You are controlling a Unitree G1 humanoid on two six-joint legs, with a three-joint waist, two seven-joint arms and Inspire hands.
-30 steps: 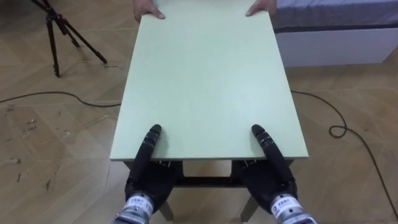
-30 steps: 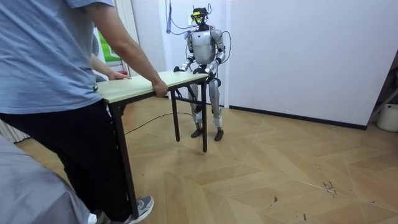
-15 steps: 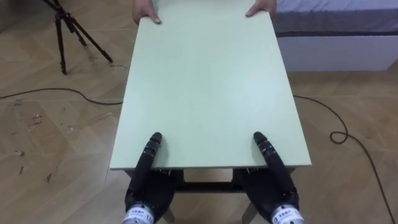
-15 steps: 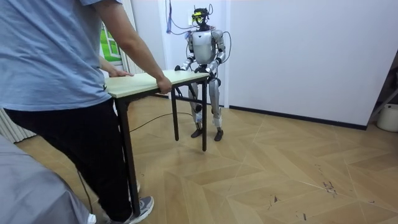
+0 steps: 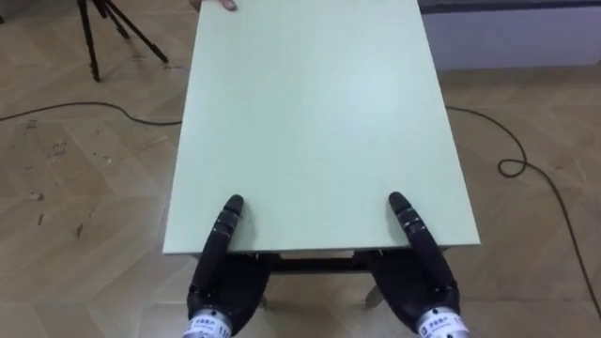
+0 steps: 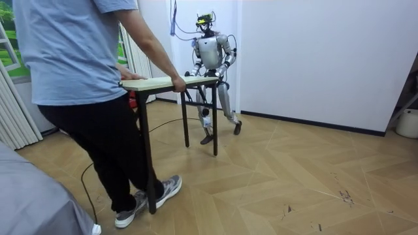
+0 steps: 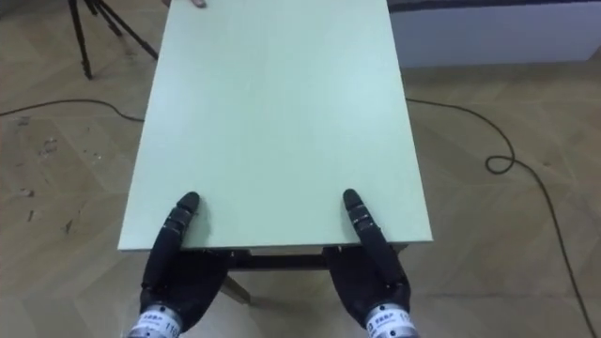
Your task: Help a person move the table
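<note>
A light green table (image 5: 319,122) stretches away from me, and its near edge lies over my palms. My left hand (image 5: 223,284) and right hand (image 5: 416,282) clamp that edge, each with its thumb (image 5: 228,218) on top and the fingers beneath the board. At the far end a person's hand (image 5: 221,4) rests on the left corner. In the room view the person (image 6: 85,78) stands at the room view's left and holds the table (image 6: 160,81) by its end. I stand at the opposite end by the white wall, one foot lifted behind me.
A black tripod (image 5: 103,28) stands on the wood floor to the far left. A dark cable (image 5: 526,169) loops across the floor on the right. White furniture (image 5: 526,38) sits at the back right. A grey bed (image 6: 32,202) fills the room view's lower left.
The person has stepped a little towards the room view's right, taking the table's far end along, and I have lifted one foot. The table's far end has slid up past the eye view's top edge.
</note>
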